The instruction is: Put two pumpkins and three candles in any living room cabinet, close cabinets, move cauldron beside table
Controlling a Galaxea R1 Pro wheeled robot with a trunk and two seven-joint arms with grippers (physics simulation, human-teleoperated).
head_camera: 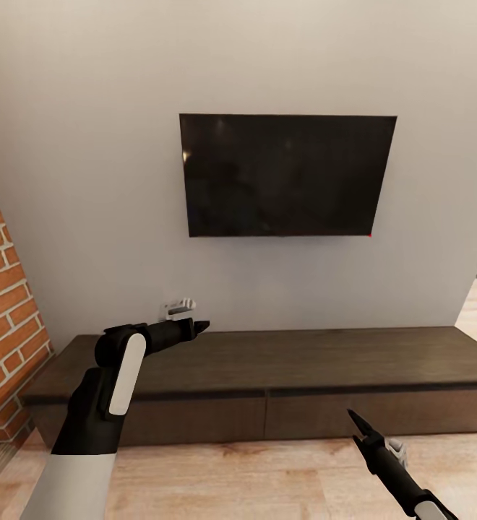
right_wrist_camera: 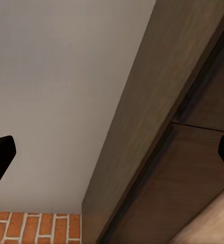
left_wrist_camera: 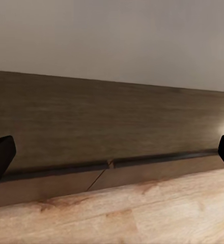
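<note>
I have the cabinet [head_camera: 267, 375] running long across the wall straight ahead, both fronts shut, with my left hand [head_camera: 195, 326] wide and empty over its left end, and my right hand [head_camera: 358, 422], likewise wide and empty, low before its right front.

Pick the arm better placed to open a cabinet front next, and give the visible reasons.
Right, probably. The right gripper hangs low, level with the shut fronts of the cabinet, jaws open. The left gripper is raised above the cabinet top.
</note>
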